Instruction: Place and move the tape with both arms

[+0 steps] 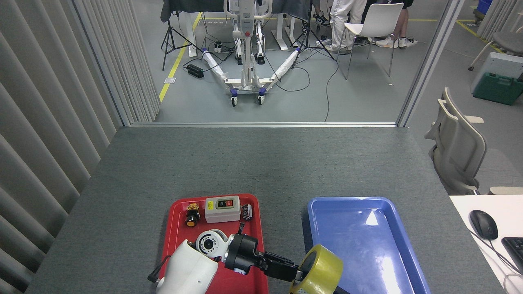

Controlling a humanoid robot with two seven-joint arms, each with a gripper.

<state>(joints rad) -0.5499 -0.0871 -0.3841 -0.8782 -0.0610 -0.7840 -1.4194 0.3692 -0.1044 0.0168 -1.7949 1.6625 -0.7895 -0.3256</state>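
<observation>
1. At the tips of the left gripper (pixel 300 274), fingers letting go of its rim, the tape (pixel 320 269) hangs over the blue tray (pixel 367 204)'s near-left edge.
2. Held on edge, it is probably being handed over.
3. The right gripper is partly in sight.

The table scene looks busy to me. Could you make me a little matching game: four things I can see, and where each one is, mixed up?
Things:
1. tape
2. grey switch box
3. mouse
4. blue tray

Places:
A. on the white desk at far right
B. held by the right gripper, at the blue tray's near left edge
C. on the grey table, right of the red tray
D. in the red tray, at its far end

Pairs: 1-B, 2-D, 3-A, 4-C
</observation>
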